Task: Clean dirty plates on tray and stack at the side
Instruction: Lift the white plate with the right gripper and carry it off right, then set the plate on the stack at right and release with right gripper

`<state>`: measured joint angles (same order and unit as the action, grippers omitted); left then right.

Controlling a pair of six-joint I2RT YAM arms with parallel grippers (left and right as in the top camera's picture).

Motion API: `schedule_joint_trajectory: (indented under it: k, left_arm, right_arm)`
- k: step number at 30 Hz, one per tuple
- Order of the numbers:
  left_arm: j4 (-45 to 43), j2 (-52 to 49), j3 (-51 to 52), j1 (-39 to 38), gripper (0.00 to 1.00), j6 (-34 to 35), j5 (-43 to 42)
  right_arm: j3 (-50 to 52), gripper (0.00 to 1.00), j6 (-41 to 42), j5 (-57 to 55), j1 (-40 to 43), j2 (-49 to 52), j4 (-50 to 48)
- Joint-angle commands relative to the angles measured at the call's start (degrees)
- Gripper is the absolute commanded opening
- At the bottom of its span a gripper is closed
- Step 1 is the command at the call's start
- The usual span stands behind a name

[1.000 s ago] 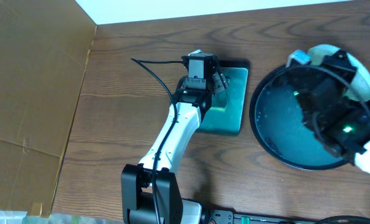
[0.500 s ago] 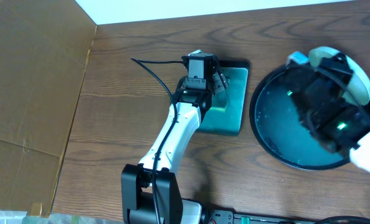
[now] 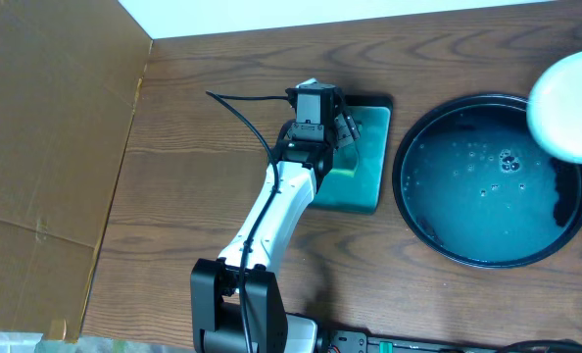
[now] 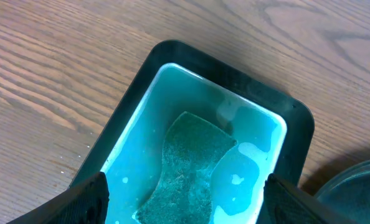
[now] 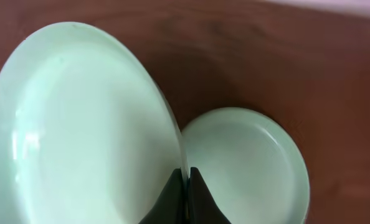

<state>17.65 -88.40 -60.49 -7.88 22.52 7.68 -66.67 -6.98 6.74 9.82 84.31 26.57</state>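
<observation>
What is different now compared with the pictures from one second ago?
The right gripper, shut on a plate, has lifted it toward the overhead view's right edge, leaving the tray floor uncovered. The left gripper stays open over the rectangular dish with the sponge.

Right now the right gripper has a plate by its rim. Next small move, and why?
Likely swing the held plate over the lower plate and ease it down to stack. The right gripper is shut on its rim, the lower plate lies flat beyond the fingertips, off to one side, and the tray holds no plates.
</observation>
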Motion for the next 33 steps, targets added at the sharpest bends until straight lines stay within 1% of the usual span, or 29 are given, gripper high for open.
schedule_joint_trajectory:
  k: [1,3,7,9,12,13,14,15,16,19,20,22,23,28,31,33]
  left_arm:
    - [0.11,0.04,0.17,0.26,0.80,0.09,0.52]
    - [0.11,0.04,0.17,0.26,0.80,0.09,0.52]
    - [0.13,0.04,0.17,0.26,0.80,0.09,0.52]
    - [0.11,0.04,0.17,0.26,0.80,0.09,0.52]
    - [0.11,0.04,0.17,0.26,0.80,0.09,0.52]
    - [0.11,0.04,0.17,0.26,0.80,0.09,0.52]
    - [0.13,0.04,0.17,0.26,0.80,0.09,0.52]
    - [0.11,0.07,0.17,0.26,0.80,0.09,0.52]
    - [0.11,0.04,0.17,0.26,0.80,0.09,0.55]
    - [0.11,0.04,0.17,0.26,0.80,0.09,0.52]
    - [0.11,0.04,0.17,0.26,0.80,0.09,0.52]
    - [0.11,0.04,0.17,0.26,0.80,0.09,0.52]
    - [0.13,0.07,0.17,0.26,0.80,0.09,0.52]
    - [0.11,0.04,0.17,0.26,0.80,0.09,0.52]
    - [0.11,0.07,0.17,0.26,0.80,0.09,0.52]
    - [0.11,0.04,0.17,0.26,0.80,0.09,0.52]
  right_arm:
    - [0.15,0.01,9.92,10.64,9.55,0.44,-0.07]
    - [0.81,0.01,12.55,10.54,14.43,1.84,-0.33]
    - [2.99,0.01,22.45,8.52,20.46,6.12,-3.30]
    - [4.33,0.01,23.71,8.57,22.10,9.57,-6.16]
    - [4.48,0.01,23.69,8.72,22.10,12.52,-7.17]
    - [4.48,0.03,23.71,8.72,21.99,13.55,-7.65]
    - [4.48,0.11,23.71,8.74,21.88,14.43,-8.15]
    - [4.48,0.24,23.69,8.72,21.75,15.08,-8.52]
    - [4.48,0.38,23.69,8.63,21.66,15.45,-8.61]
    - [4.46,0.74,23.69,8.50,21.59,15.37,-8.09]
    - [4.46,0.83,23.69,8.50,21.57,15.04,-7.93]
    - [4.46,0.96,23.69,8.26,21.40,13.57,-7.30]
    - [4.46,0.99,23.69,7.67,21.18,12.39,-6.60]
    - [4.48,0.99,23.69,-0.39,18.58,2.73,0.57]
    - [5.42,0.99,23.74,-4.26,14.82,-4.50,5.62]
    - [7.89,0.99,24.83,-5.07,11.19,-9.44,5.97]
